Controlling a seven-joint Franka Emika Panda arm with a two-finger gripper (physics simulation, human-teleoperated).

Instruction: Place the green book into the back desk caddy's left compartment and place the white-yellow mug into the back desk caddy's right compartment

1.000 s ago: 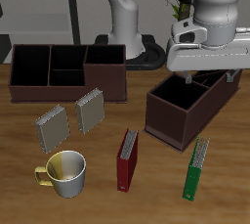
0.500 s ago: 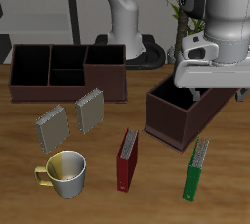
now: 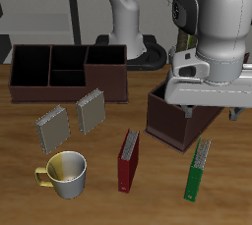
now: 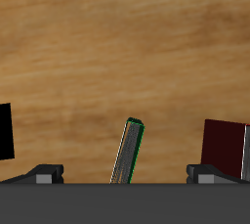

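Observation:
The green book (image 3: 200, 170) stands on edge near the table's front edge, and in the wrist view the green book (image 4: 127, 152) shows between my fingers' line. My gripper (image 3: 209, 113) hangs open and empty above and behind it, over the sloping-rimmed caddy; its fingertips (image 4: 44, 172) are spread wide. The white-yellow mug (image 3: 64, 173) sits upright near the front edge, far from the gripper. The back desk caddy (image 3: 67, 93) stands farther back, its left compartment (image 3: 30, 67) and right compartment (image 3: 105, 69) both empty.
A dark-brown caddy with a sloping rim (image 3: 167, 116) sits partly under my hand. A red book (image 3: 128, 160) stands beside the green one, also as red book (image 4: 225, 145). Two grey books stand before the back caddy.
My gripper has come down and toward the table's front edge, now covering much of the sloping-rimmed caddy. Nothing on the table has moved.

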